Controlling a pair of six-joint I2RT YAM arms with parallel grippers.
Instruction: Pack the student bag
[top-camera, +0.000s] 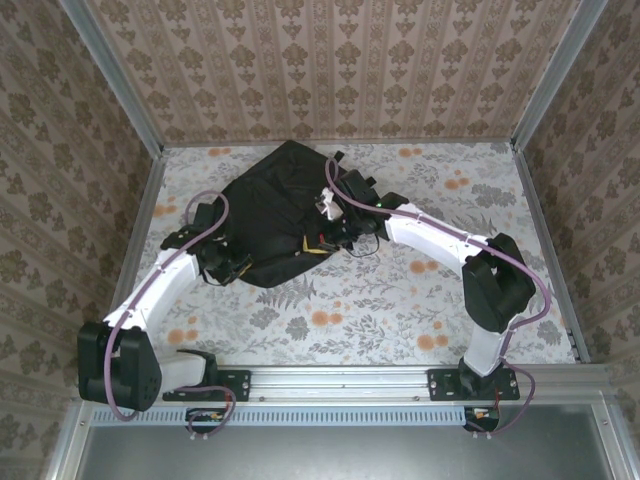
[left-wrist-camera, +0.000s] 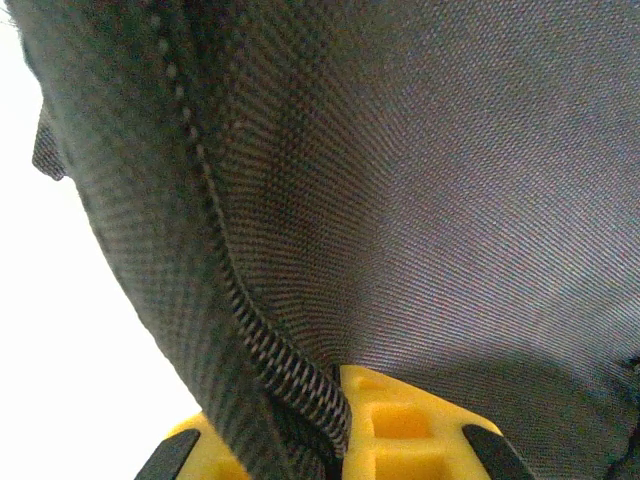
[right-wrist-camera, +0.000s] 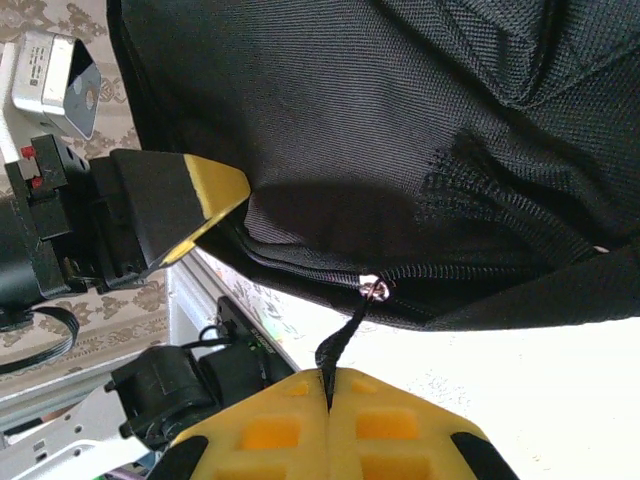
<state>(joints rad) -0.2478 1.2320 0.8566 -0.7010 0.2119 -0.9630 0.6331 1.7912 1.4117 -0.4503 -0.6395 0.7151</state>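
The bag (top-camera: 270, 215) on the desk (top-camera: 400, 300), toward the back
At its near-left edge, the left tool (top-camera: 232, 266); at its right, the right tool (top-camera: 328, 238).

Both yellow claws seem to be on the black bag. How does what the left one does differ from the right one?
The left gripper pinches the thick fabric edge of the student bag, beside its zipper teeth. The right gripper pinches the thin black pull cord hanging from the slider. Seen from above, the left gripper meets the bag at its near left edge, the right gripper at its right side. Both are shut and have yellow fingers.
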